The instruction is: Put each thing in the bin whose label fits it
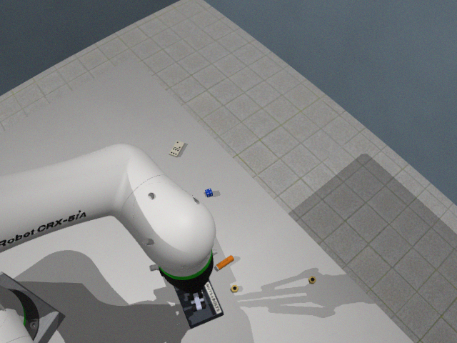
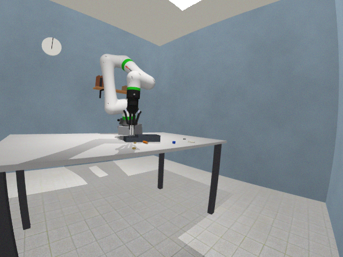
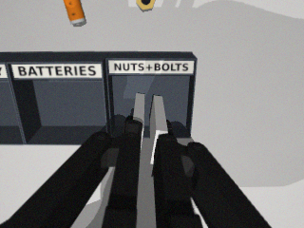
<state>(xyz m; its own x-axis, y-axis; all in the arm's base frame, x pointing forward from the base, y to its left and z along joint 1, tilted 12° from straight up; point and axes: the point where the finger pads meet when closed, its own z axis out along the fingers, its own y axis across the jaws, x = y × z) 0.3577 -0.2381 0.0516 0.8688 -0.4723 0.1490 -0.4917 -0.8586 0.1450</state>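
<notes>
White and jointed, an arm (image 1: 177, 221) (image 2: 109, 83) with green bands reaches over a pale worktop (image 1: 276, 244) (image 2: 83, 149) (image 3: 252, 95), its black jaws (image 1: 198, 301) (image 2: 131, 134) pointing down at a dark row of joined bins (image 2: 148, 138). The jaws are drawn narrow, with a slim gap and nothing visible between the two grey fingertips. They are over the NUTS+BOLTS bin (image 1: 213, 297) (image 3: 150, 66); whether the tips dip below its rim, I cannot tell. The BATTERIES bin (image 3: 57, 71) adjoins it, and beyond that is a third bin (image 3: 4, 71), its label cut off in the wrist view.

All the loose things named here lie on the worktop, outside the bins. An orange battery (image 1: 224, 262) (image 2: 144, 142) (image 3: 75, 11) with a silvery end lies near the labelled side of the row. A brass nut (image 1: 234, 289) (image 2: 134, 142) (image 3: 145, 4) lies near it, and a second nut (image 1: 312, 279) (image 2: 133, 148) lies farther out. On the battery's other side are a blue die (image 1: 208, 192) (image 2: 173, 142) and, farther away, a cream domino (image 1: 177, 148) (image 2: 191, 142) with black pips.
</notes>
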